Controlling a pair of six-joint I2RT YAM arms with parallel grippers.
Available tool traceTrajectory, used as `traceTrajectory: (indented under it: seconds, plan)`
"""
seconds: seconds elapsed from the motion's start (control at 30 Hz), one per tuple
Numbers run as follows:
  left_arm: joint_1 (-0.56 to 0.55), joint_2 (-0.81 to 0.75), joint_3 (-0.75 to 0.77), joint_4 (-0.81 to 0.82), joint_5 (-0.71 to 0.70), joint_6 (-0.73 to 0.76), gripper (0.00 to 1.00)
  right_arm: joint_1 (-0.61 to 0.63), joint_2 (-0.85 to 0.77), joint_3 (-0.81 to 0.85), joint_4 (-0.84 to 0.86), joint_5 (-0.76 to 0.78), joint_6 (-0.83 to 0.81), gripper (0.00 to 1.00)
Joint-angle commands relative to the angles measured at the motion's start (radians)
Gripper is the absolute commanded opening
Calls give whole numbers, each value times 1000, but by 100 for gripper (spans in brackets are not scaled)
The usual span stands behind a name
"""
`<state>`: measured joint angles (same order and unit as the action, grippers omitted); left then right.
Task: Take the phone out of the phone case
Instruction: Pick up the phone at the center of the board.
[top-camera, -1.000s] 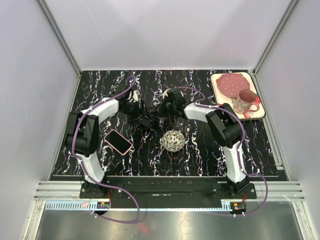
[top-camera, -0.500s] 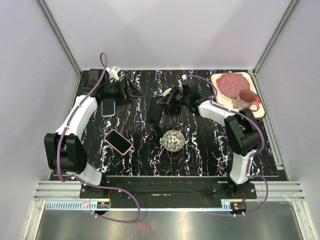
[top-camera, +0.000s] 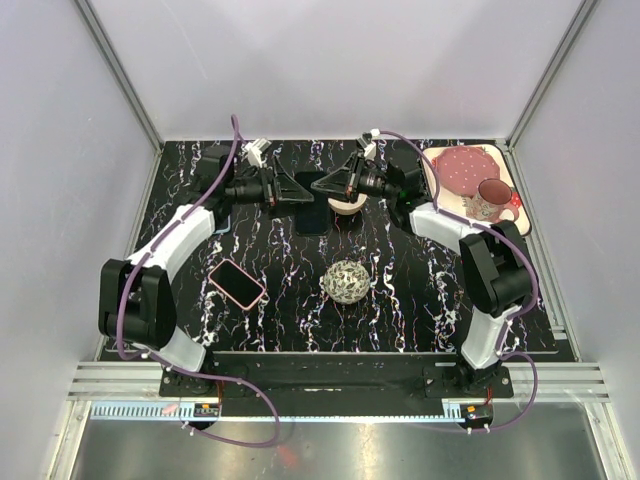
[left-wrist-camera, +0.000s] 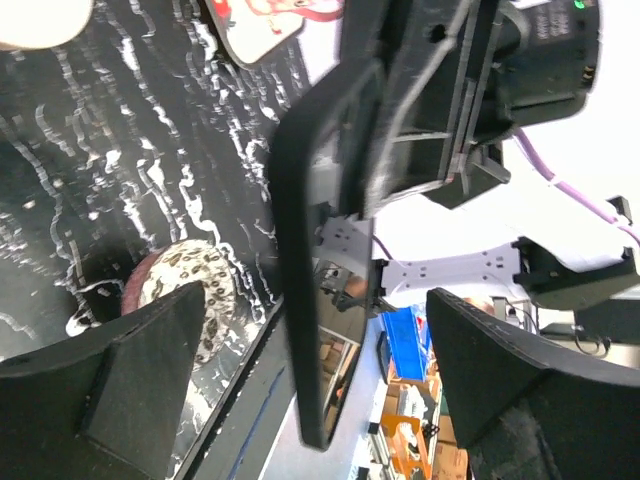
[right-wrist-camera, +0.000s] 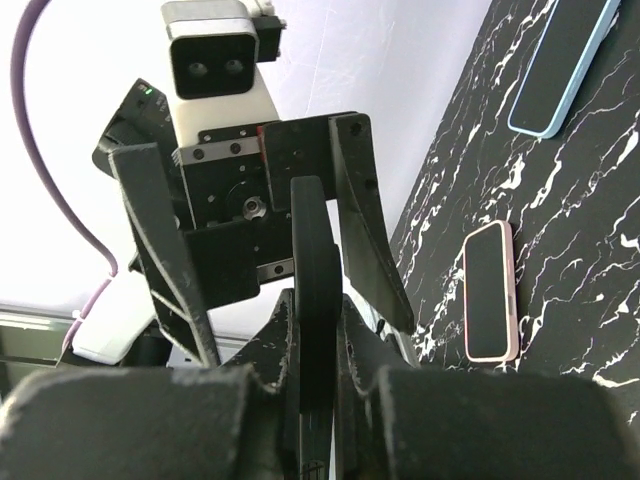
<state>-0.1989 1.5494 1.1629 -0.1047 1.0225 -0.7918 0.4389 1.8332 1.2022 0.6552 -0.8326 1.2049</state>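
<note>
A black cased phone (top-camera: 312, 212) is held in the air at the back centre. My right gripper (top-camera: 327, 187) is shut on one end of it, and in the right wrist view the phone (right-wrist-camera: 314, 270) stands edge-on between my right fingers (right-wrist-camera: 318, 345). My left gripper (top-camera: 297, 190) faces it, open. In the left wrist view the phone (left-wrist-camera: 305, 250) hangs between my left gripper's (left-wrist-camera: 320, 385) spread fingers, touching neither. A pink-cased phone (top-camera: 237, 283) and a blue-cased phone (right-wrist-camera: 560, 65) lie flat on the table.
A round, flat-topped leopard-print thing (top-camera: 347, 281) lies in the middle of the marbled table. A cream bowl (top-camera: 347, 205) sits under the right gripper. A tray (top-camera: 438, 190) with a pink plate and a mug (top-camera: 492, 203) stands at the back right.
My left arm has risen and turned, its open fingers now on either side of the phone. My right gripper has lifted and turned the phone toward it.
</note>
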Motion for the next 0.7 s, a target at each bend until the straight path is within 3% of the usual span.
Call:
traceTrajectory:
  seconds: [0.0, 0.17, 0.3, 0.33, 0.4, 0.43, 0.47, 0.5, 0.53, 0.57, 0.6, 0.67]
  plan:
    - [-13, 3, -54, 325, 70, -170, 87, 15, 9, 42, 130, -43, 74, 0]
    - [-43, 32, -91, 474, 64, -291, 70, 23, 11, 37, 115, -28, 64, 0]
    - [-68, 47, -100, 497, 41, -307, 37, 21, 12, 37, 100, -17, 59, 0]
    - [-71, 54, -101, 503, 36, -311, 22, 21, 14, 39, 77, -14, 55, 0]
    - [-73, 58, -114, 525, 30, -331, 10, 21, 9, 30, 63, -13, 39, 0]
    - [-73, 61, -115, 533, 30, -339, 0, 20, -2, 25, 32, -11, 22, 0]
    - [-71, 61, -118, 540, 30, -348, 0, 20, -8, 20, -7, 4, 6, 0]
    - [-73, 58, -120, 545, 28, -351, 0, 12, -18, 25, -76, 24, -23, 30]
    - [-71, 54, -121, 548, 27, -353, 0, 6, -53, 28, -232, 51, -100, 53]
    - [-68, 48, -121, 542, 22, -353, 0, -2, -80, 27, -296, 125, -132, 66]
    - [-63, 31, -120, 534, 19, -350, 0, -9, -109, 8, -342, 162, -155, 92]
    - [-39, 12, -118, 501, 7, -337, 0, -45, -210, -19, -408, 237, -185, 98]
